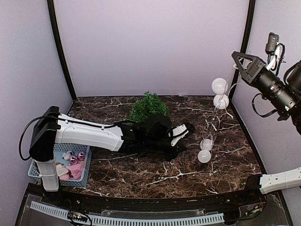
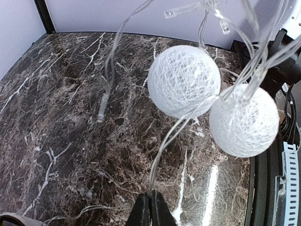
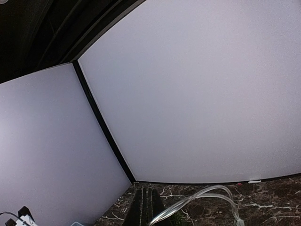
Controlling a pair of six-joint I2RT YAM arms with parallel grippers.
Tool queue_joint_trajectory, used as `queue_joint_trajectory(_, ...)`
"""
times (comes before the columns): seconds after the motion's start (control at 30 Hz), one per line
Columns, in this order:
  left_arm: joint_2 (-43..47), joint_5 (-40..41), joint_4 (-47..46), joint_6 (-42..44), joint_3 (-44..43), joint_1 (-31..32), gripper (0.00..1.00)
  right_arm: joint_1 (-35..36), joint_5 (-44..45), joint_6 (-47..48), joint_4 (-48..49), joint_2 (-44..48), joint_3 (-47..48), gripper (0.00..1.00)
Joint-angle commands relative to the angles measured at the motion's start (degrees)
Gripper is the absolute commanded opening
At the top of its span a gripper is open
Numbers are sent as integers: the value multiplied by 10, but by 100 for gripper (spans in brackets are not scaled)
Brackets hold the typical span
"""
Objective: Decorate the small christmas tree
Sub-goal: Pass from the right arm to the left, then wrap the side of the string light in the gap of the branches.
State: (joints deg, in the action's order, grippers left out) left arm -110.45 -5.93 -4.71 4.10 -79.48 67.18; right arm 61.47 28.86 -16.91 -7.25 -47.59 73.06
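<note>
The small christmas tree (image 1: 149, 106) stands on the marble bench (image 1: 141, 174) towards the back, just behind the outstretched left arm. The left end effector (image 2: 150, 208) is pinched together on the clear wire of a light string (image 1: 221, 101) with white woven balls. The right end effector (image 1: 238, 60), raised high at the right, is clamped on the same wire. A blue basket (image 1: 33, 172) sits front left.

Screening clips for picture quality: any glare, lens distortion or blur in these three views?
Top external view: even light, sharp, the small christmas tree clear. Left wrist view: white glare streaks on the marble table at lower right; the balls on the light string in focus. Right wrist view: wall seams bowed by the wide lens, upper left corner dark, mostly blank wall.
</note>
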Motion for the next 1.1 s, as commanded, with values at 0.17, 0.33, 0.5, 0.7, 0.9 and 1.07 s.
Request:
queue_joint_trajectory(0.17, 154, 47, 27, -11, 40, 14, 0, -42, 213, -76, -88, -22, -134, 0)
queue_joint_trajectory(0.33, 206, 65, 91, -29, 41, 15, 0, -147, 152, -206, -154, -26, -229, 0)
queue_joint_trajectory(0.5, 244, 102, 116, -38, 43, 15, 0, -222, 7, -260, -182, -25, -300, 46)
queue_joint_trajectory(0.7, 274, 90, 143, -63, 29, 15, 0, -224, -177, -191, -154, 22, -305, 85)
queue_joint_trajectory(0.9, 289, 75, 155, -87, 22, 15, 0, -224, -454, -138, 21, 80, -368, 93)
queue_joint_trajectory(1.07, 297, 82, 167, -107, 7, 13, 0, -209, -534, -146, 119, 9, -392, 88)
